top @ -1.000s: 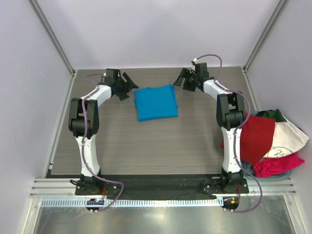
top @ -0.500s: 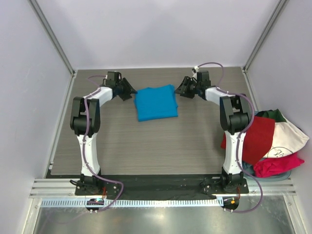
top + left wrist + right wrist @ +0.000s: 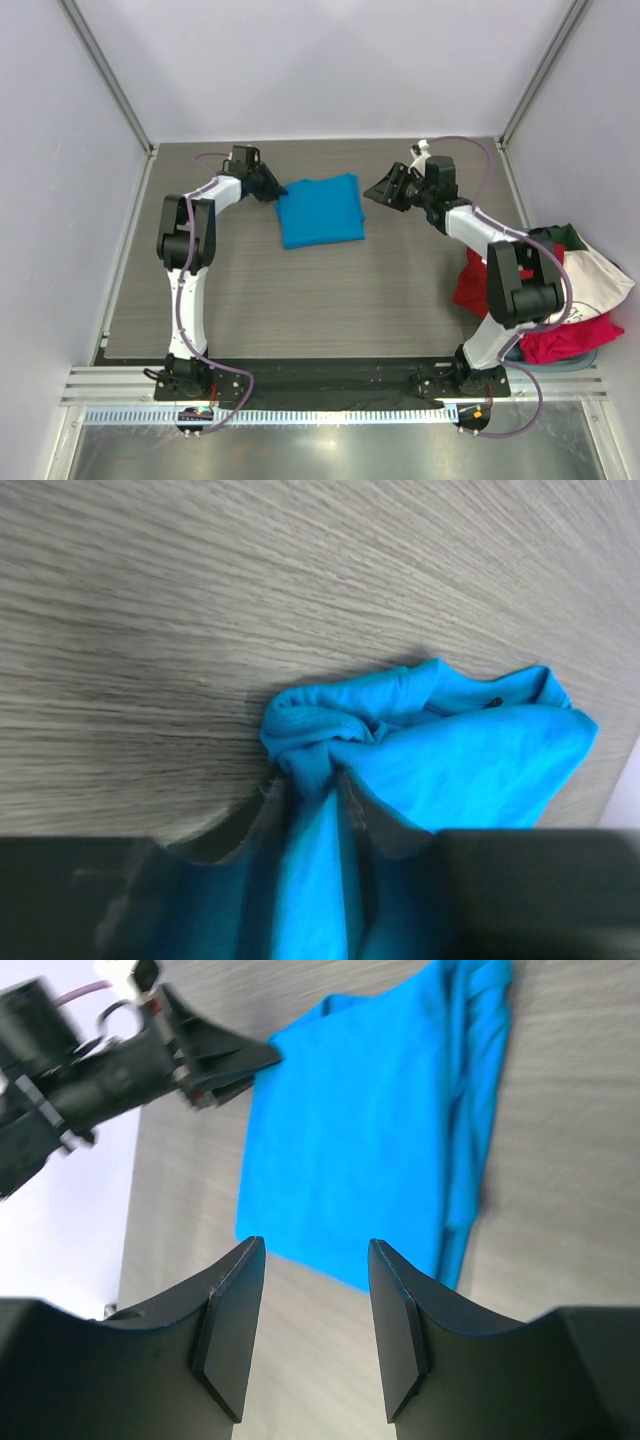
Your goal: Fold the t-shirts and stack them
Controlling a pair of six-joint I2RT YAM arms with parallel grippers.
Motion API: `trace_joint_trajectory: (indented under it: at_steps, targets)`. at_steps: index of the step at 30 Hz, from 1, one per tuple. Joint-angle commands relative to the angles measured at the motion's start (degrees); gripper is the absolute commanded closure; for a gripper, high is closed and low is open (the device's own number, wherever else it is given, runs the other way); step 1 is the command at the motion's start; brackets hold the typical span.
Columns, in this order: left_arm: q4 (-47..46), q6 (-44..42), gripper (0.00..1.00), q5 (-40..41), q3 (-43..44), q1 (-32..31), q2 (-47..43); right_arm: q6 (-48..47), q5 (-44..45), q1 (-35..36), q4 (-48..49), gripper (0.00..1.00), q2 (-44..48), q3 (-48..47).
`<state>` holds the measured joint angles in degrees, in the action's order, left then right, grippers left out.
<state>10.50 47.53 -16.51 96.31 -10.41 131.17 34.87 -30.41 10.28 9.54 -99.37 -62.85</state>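
Note:
A bright blue t-shirt [image 3: 320, 210] lies folded into a rough square on the far middle of the table. My left gripper [image 3: 272, 188] is at its far-left corner and shut on it; in the left wrist view a bunched fold of the blue cloth [image 3: 330, 750] runs between the fingers [image 3: 365, 820]. My right gripper [image 3: 380, 192] hovers just right of the shirt's right edge, open and holding nothing. Seen from the right wrist, its jaws [image 3: 312, 1252] stand apart above the bare table, with the blue t-shirt [image 3: 370, 1130] beyond them.
At the table's right edge lies a heap of t-shirts: red [image 3: 525, 275], white with a small print [image 3: 592, 285], magenta-pink [image 3: 570, 338] and dark green [image 3: 566, 237]. My right arm's elbow reaches over that heap. Walls close in the far side and both flanks.
My left gripper moved right onto the blue shirt's corner and shut on it. The right arm swung outward to the right, its gripper narrowing to about half open while staying beside the shirt.

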Motion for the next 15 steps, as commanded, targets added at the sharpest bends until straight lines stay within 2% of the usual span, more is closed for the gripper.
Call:
trace_joint_trajectory:
  at_steps: [1, 3, 8, 15]
  targets:
    - [2.4, -0.3, 0.84, -0.7, 1.1, -0.6, 2.0, -0.5, -1.9, 0.3, 1.6, 0.48, 7.2, 4.3]
    - [3.5, -0.7, 1.0, 0.7, 0.6, -0.5, 1.7, -0.9, -1.9, 0.2, 1.4, 0.48, 10.4, 7.6]
    - [3.6, -1.1, 1.0, 1.1, -4.5, 1.7, -3.7, -1.0, -2.6, 0.4, 2.7, 0.49, 13.6, 12.8]
    - [2.0, -2.3, 1.0, 2.5, -19.0, 8.5, -15.1, 1.8, -3.3, 1.3, 8.3, 0.53, 13.1, 16.4]
